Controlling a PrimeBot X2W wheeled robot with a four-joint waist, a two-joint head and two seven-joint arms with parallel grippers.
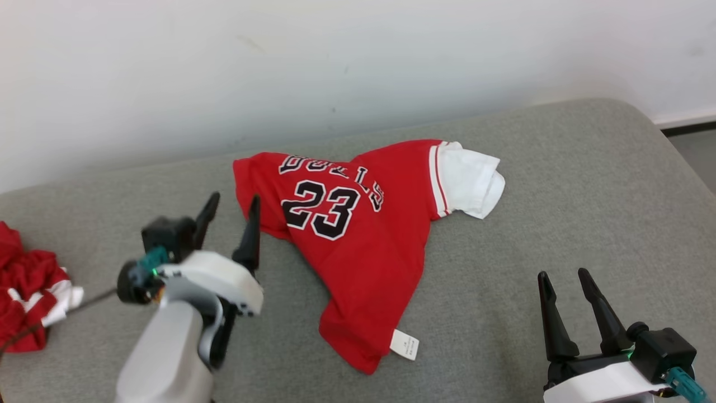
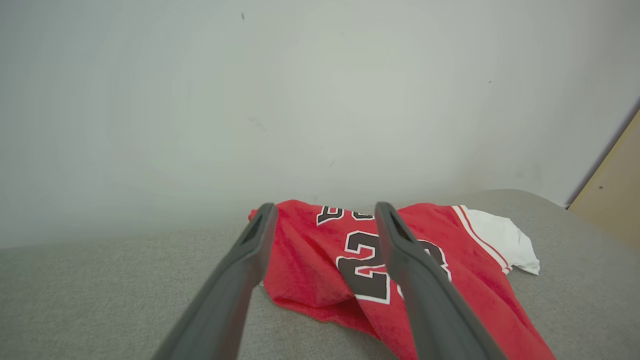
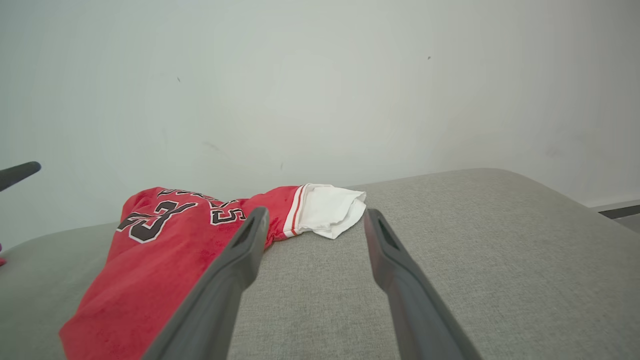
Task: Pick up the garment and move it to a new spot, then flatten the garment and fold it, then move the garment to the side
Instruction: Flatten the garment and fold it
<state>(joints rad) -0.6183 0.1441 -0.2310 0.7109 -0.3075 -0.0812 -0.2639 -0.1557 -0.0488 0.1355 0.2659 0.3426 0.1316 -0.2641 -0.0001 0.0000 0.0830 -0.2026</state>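
The jersey (image 1: 358,235) lies mid-frame on the padded surface (image 1: 587,184), which meets the wall (image 1: 358,56) across the top. A crumpled garment (image 1: 28,291) sits at the left edge. The left gripper (image 1: 235,197) is just left of the jersey, and the right gripper (image 1: 562,273) is at lower right, well apart from it.

The left gripper (image 1: 235,197) hangs over the left part of the grey padded surface (image 1: 587,184), its two dark fingers spread apart with nothing between them. It is carried on a pale forearm (image 1: 162,352) that comes up from the front edge. The right gripper (image 1: 562,273) sits by the front edge towards the right corner, fingers likewise wide apart and empty, pointing towards the back edge.
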